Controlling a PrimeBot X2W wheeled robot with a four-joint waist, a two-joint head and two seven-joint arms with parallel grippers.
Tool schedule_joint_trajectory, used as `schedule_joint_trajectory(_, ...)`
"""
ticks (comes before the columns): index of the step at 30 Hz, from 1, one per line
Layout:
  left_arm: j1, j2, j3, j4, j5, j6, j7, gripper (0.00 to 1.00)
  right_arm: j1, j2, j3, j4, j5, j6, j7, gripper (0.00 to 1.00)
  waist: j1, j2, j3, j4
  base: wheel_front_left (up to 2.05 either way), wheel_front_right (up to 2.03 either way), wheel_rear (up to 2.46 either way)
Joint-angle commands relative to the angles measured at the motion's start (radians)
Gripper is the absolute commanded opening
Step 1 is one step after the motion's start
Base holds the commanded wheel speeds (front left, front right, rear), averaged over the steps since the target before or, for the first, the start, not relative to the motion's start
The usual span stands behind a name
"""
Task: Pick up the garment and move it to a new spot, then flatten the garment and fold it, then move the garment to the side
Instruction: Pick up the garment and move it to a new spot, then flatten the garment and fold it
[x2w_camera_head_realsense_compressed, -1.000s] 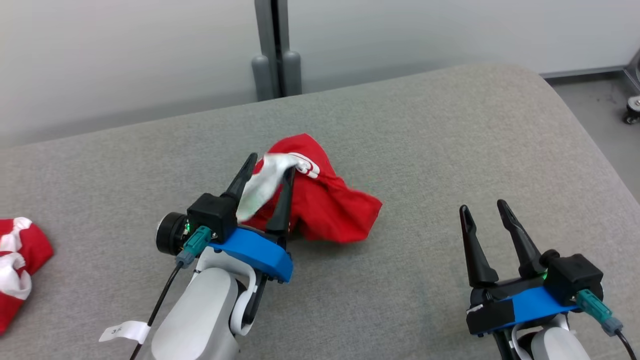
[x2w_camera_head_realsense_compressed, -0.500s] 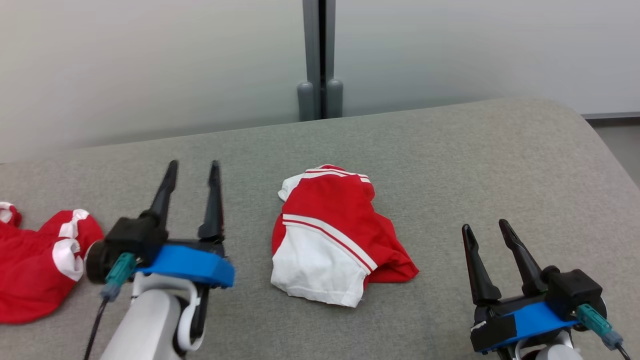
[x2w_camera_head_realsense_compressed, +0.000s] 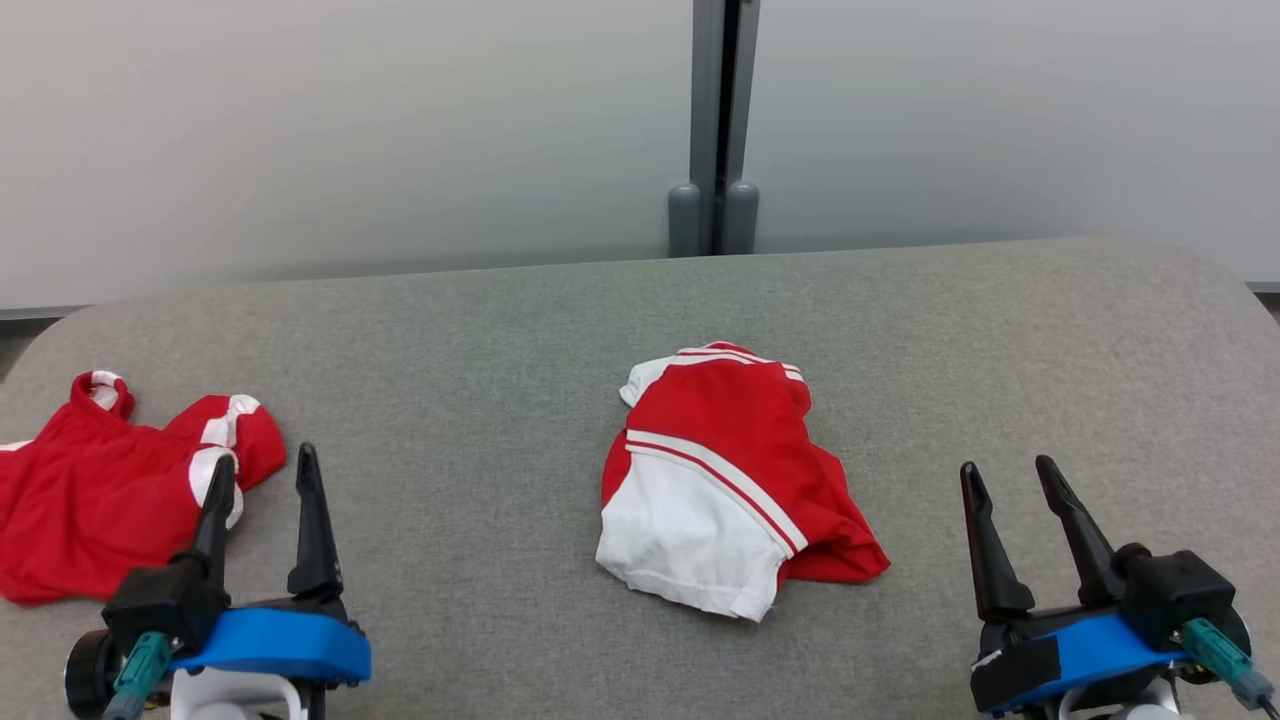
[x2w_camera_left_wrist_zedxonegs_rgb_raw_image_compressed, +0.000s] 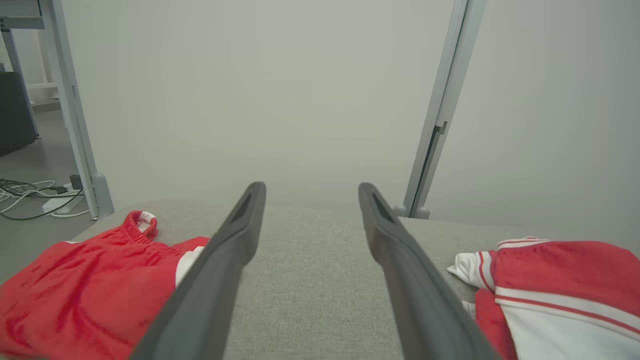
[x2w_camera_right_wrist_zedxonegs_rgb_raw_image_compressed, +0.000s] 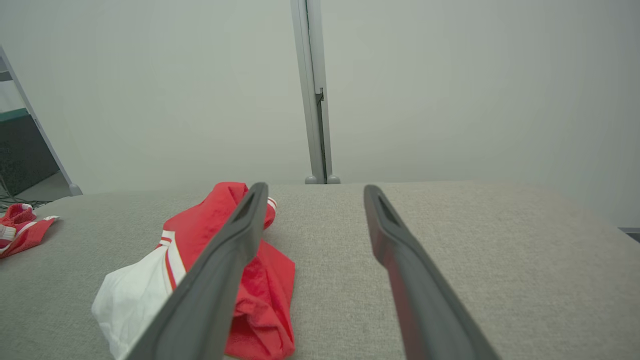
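**Garment lies bunched mid-surface; both grippers empty and ready to spread it**

Head view: the garment (x2w_camera_head_realsense_compressed: 730, 480), red with white panels and stripes, lies crumpled near the middle of the grey padded surface (x2w_camera_head_realsense_compressed: 480, 330), well clear of every edge. The left gripper (x2w_camera_head_realsense_compressed: 265, 458) hovers by the near-left corner and the right gripper (x2w_camera_head_realsense_compressed: 1006, 465) by the near-right corner. Both have their fingers spread and hold nothing. Flattening looks like the step in hand. It would go best with each gripper pinching one outer edge of the cloth, low and shallow so only one layer is caught, then drawing apart evenly. A second red garment (x2w_camera_head_realsense_compressed: 90, 510) lies at the left edge and should be left alone. Behind the far edge stand pale wall panels (x2w_camera_head_realsense_compressed: 350, 130) joined at a grey post (x2w_camera_head_realsense_compressed: 715, 120).

Left wrist view: the released fingers frame bare grey fabric. The garment (x2w_camera_left_wrist_zedxonegs_rgb_raw_image_compressed: 565, 280) lies to their right and the second red garment (x2w_camera_left_wrist_zedxonegs_rgb_raw_image_compressed: 85, 295) to their left. Cables (x2w_camera_left_wrist_zedxonegs_rgb_raw_image_compressed: 30, 195) lie on the floor beyond the left edge.

Right wrist view: the garment (x2w_camera_right_wrist_zedxonegs_rgb_raw_image_compressed: 265, 285) sits just left of the open fingers, its white panel nearest the camera. To the right, the surface runs bare to its rounded far-right corner.
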Motion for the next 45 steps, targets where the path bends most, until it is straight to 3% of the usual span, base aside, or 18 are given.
schedule_joint_trajectory(1, 0.01, 0.005, 0.001, 0.0, 0.002, -0.004, -0.004, 1.0, 0.017, -0.004, -0.003, -0.004, -0.009, 0.0, 0.004, 1.0, 0.0001, 0.0, -0.002, 0.004, 0.0, 0.0, 0.0)
schedule_joint_trajectory(10, 0.062, -0.005, -0.017, 0.009, 0.022, -0.012, -0.004, 1.0, 0.037, -0.004, -0.012, -0.012, -0.012, 0.0, 0.023, 1.0, 0.0001, 0.0, -0.009, 0.026, 0.0, 0.0, 0.0)
schedule_joint_trajectory(45, 0.008, -0.017, -0.052, 0.03, 0.036, -0.027, -0.004, 1.0, 0.032, -0.004, -0.006, -0.002, -0.007, 0.0, 0.03, 1.0, 0.0001, 0.0, 0.002, 0.026, 0.0, 0.0, 0.0)
